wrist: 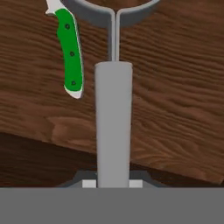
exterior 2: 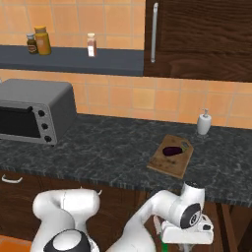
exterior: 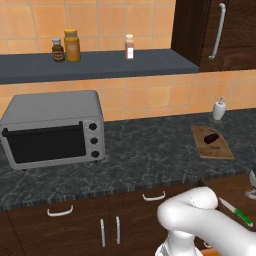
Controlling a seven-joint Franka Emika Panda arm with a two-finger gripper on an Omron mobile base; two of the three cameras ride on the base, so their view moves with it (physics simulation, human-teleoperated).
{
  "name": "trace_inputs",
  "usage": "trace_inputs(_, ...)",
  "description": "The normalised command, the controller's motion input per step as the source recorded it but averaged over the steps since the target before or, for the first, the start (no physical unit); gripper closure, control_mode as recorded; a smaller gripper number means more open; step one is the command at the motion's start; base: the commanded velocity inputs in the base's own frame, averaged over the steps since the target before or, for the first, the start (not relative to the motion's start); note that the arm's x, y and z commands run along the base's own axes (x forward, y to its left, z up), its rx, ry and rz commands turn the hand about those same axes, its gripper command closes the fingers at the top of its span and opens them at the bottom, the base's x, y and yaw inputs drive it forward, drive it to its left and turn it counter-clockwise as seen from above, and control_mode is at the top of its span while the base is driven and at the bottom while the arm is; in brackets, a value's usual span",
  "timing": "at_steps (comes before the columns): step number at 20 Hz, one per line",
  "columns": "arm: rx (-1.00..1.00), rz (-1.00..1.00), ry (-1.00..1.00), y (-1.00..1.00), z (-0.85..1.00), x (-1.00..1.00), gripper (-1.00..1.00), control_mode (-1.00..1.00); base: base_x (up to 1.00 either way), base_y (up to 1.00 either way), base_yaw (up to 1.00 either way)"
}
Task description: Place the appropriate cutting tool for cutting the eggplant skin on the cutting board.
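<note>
Cut-offs come first: the small knife with the bright green handle and silvery blade (wrist: 70,52) lies ahead of the fingers (wrist: 89,183) and off to their left in the hand view. Its blade is cropped by the top edge, so just the curved, three-riveted handle and a sliver of metal show. The fingers are mostly covered by the smooth grey cylindrical tool handle (wrist: 113,122) they are clenched on. This handle narrows into two thin wires and a rounded grey ring that is itself cropped at the top, so what kind of utensil it is cannot be told. The knife lies on a grained brown wooden surface (wrist: 175,87), the grey handle is held above it. In the right base view the white arm folds low below the table's front edge, wrist bent downward. Well above and beyond the fingers, the small dark purple oblong eggplant (exterior 2: 172,150) rests on the flat rectangular light-brown wooden cutting board (exterior 2: 167,165) on the dark speckled stone table (exterior 2: 108,147).
</note>
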Motion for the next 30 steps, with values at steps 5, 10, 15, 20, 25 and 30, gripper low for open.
trace_inputs(5, -0.02, 0.22, -0.01, 0.52, 0.85, -0.70, 1.00, -1.00, 0.00, 0.00, 0.00)
trace_inputs(10, -0.01, 0.20, 0.00, 0.63, 0.90, -0.57, 1.00, -1.00, 0.00, 0.00, 0.00)
trace_inputs(15, 0.00, 0.07, -0.26, 0.12, 1.00, -0.05, 1.00, -1.00, 0.00, 0.00, 0.00)
trace_inputs(20, 0.00, 0.00, -0.32, -0.06, 1.00, 0.17, 1.00, -1.00, 0.00, 0.00, 0.00)
trace_inputs(25, 0.00, 0.00, -0.09, -0.22, 0.90, 0.73, 1.00, -1.00, 0.00, 0.00, 0.00)
trace_inputs(30, 0.08, 0.00, 0.00, -0.42, 0.08, 0.99, 1.00, -1.00, 0.00, 0.00, 0.00)
